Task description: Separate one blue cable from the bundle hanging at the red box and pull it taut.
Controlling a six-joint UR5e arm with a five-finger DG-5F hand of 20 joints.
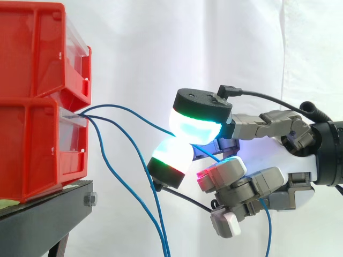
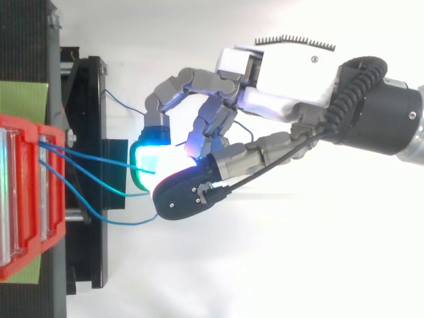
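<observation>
- Where the hand (image 1: 278, 155) fills the right and centre of the side view, its curled fingertips (image 1: 172, 156) pinch one blue cable (image 1: 144, 119).
- Blue cable: runs in a shallow arc from the lower red bin (image 1: 32, 150) at left to the glowing pads, apart from the bundle.
- Bundle (image 1: 161, 230): other blue cables, hanging from that bin toward bottom centre.
- Black stand (image 1: 48, 214): lower left, under the bins.

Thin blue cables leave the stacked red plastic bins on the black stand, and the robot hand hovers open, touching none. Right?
No. The hand is shut on one thin blue cable, pinched between two glowing pads, as the side view shows. The cables do leave the stacked red plastic bins on the black stand.
</observation>
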